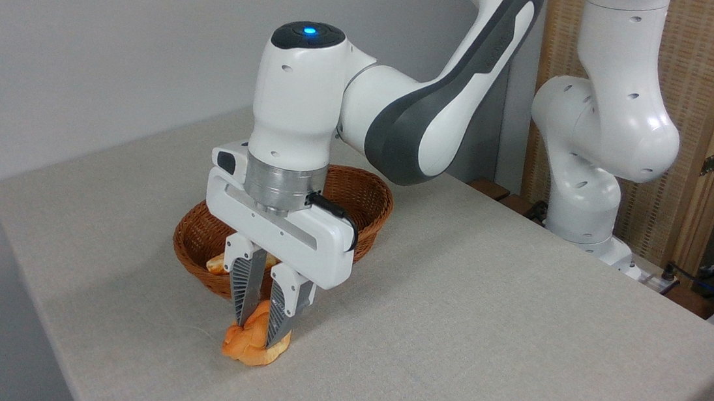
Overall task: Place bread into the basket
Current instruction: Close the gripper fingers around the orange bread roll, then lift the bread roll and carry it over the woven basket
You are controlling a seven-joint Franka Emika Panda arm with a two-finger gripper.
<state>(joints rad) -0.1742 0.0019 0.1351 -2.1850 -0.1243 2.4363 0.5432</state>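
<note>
Low in the centre-left of the frame, the gripper (260, 333) pinches the bread (249, 346), a knobbly orange-golden bun that rests on the grey woven tablecloth (481, 343) and bulges between the ribbed fingers (246, 289). Just behind it sits the basket (366, 205), an oval of reddish-brown wicker holding a pale loaf (218, 264).

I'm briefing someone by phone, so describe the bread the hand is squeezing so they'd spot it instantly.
Find the wicker basket on the grey table. Just in front of it, on the cloth, sits the bread, pinched by the hand. It is orange and knobbly, unlike the paler piece inside the basket.
</note>
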